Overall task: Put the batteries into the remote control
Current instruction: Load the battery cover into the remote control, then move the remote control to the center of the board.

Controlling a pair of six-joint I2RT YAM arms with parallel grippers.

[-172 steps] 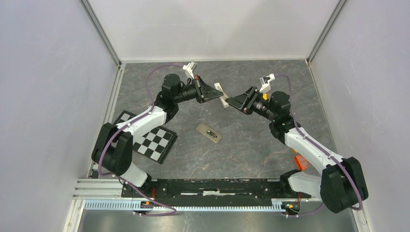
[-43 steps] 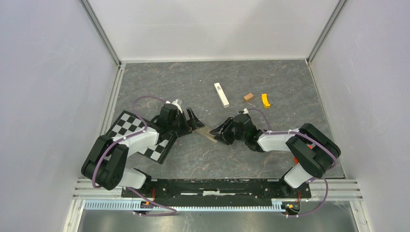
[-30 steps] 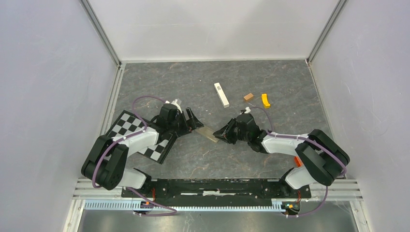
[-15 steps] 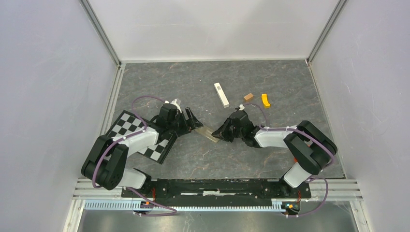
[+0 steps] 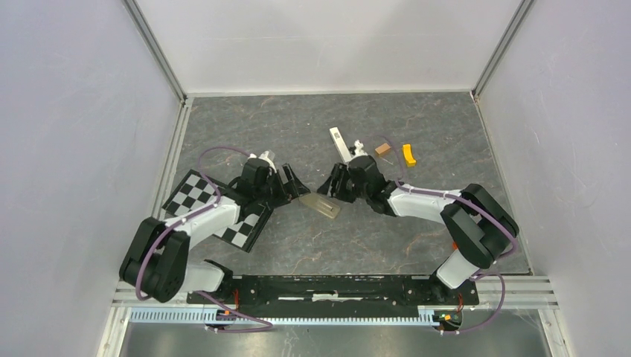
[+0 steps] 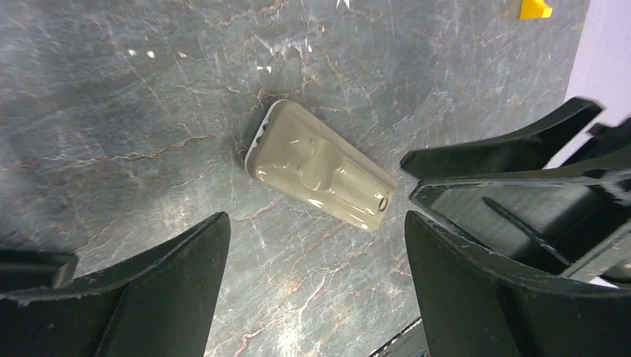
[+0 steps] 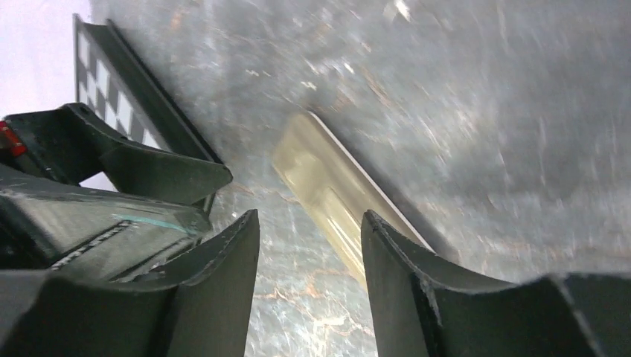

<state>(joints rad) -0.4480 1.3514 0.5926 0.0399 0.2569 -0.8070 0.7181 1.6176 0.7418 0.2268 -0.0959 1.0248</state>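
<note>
Grey-olive remote control point(image 5: 321, 205) lies face-down near the middle of the dark stone worktop point(image 5: 283, 126). Left gripper point(image 5: 296, 184), at its 10 o'clock, is released wide, empty. Right gripper point(image 5: 328, 187), at its 1 o'clock, is released, empty.

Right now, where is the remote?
In the top view, the remote lies back-up mid-table, between the left gripper and right gripper, right of the checkerboard.
</note>
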